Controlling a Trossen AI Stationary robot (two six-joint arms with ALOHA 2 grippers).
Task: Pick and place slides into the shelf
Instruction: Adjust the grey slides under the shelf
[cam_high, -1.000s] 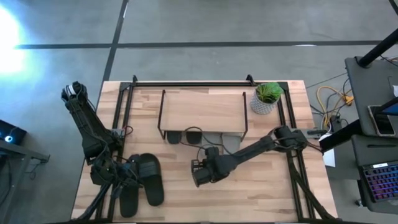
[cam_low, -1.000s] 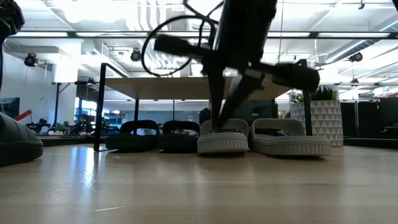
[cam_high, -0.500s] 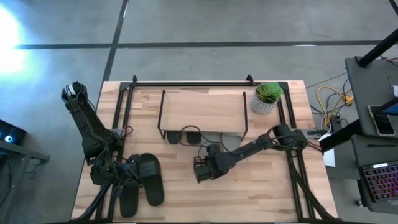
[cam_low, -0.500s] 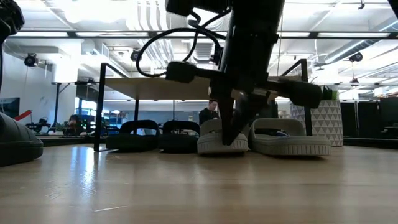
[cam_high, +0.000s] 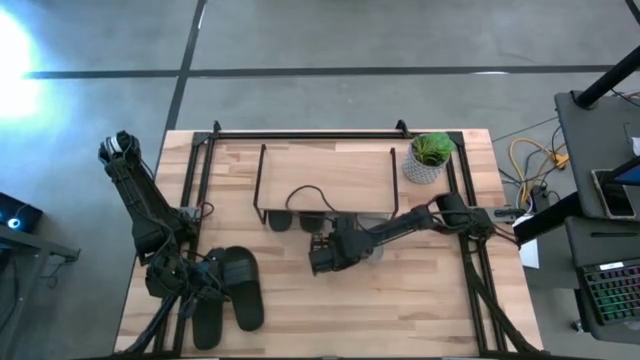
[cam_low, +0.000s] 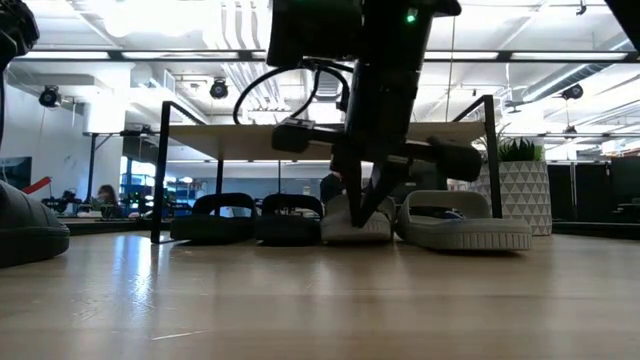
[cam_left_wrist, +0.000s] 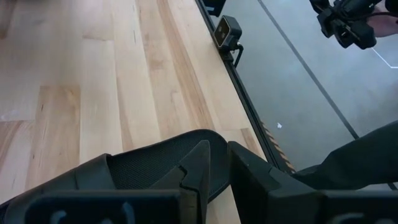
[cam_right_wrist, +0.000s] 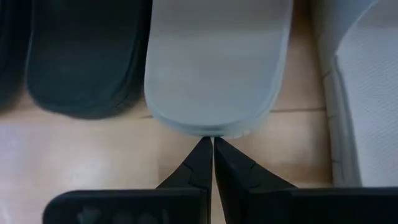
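Note:
Under the shelf (cam_high: 325, 175) lie two dark olive slides (cam_high: 295, 220) and two pale grey slides (cam_low: 350, 225) (cam_low: 465, 228), soles on the table. My right gripper (cam_right_wrist: 208, 144) is shut, its tips at the heel of the left pale grey slide (cam_right_wrist: 217, 68), beside a dark olive one (cam_right_wrist: 87, 56). At the table's near left lies a pair of black slides (cam_high: 228, 290). There my left gripper (cam_left_wrist: 219, 152) stands nearly shut at one black slide (cam_left_wrist: 155, 165). My left gripper has its fingers (cam_left_wrist: 200, 163) over the raised black edge (cam_left_wrist: 186, 138) of the slide, coming down at a slant. The fingers hide the place where they would meet the slide, so what part is pinched, if any, cannot be told. My right gripper pushes the pale grey slide's rounded heel end (cam_right_wrist: 210, 129) with the tips of its shut fingers (cam_right_wrist: 202, 155). The fingers slant down from the table's near side, in line with the slide. The slide lies flat on the table.
A potted plant (cam_high: 428, 158) stands at the shelf's right end. The shelf's thin black legs (cam_low: 158, 170) frame the slides. A black frame rail (cam_high: 300, 132) runs along the table's far edge. Bare wood lies in the near middle and near right (cam_high: 400, 310).
My right gripper, still shut, has moved toward the table's far edge and a little down, tipping steeper. It has slid the left pale grey slide along the table farther under the shelf.

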